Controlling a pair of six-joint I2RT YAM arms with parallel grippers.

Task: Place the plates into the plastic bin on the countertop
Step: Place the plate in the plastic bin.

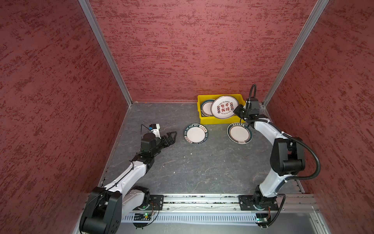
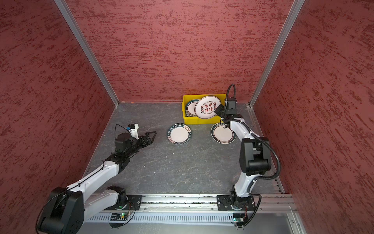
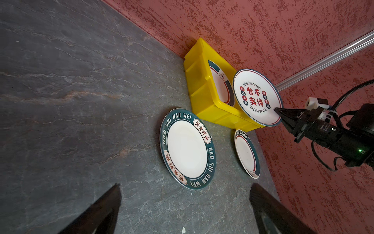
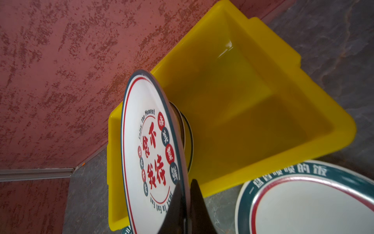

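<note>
- At upper right of centre in a top view, the plastic bin point(image 1: 220, 121) sits on the countertop point(image 1: 192, 168) against the back wall point(image 1: 192, 50).
- The right gripper point(image 1: 236, 111) pinches the rim of the red-character plate point(image 1: 224, 107), which is held tilted over the bin's right part.
- A teal-rimmed plate point(image 1: 206, 107) lies inside the bin at its left.
- Just below the bin, the "HAO SHI HAO WEI" plate point(image 1: 196, 134) and a second teal plate point(image 1: 239, 133) lie flat.
- Left of centre, the left gripper point(image 1: 173, 135) is spread wide and holds nothing, near the lettered plate.
</note>
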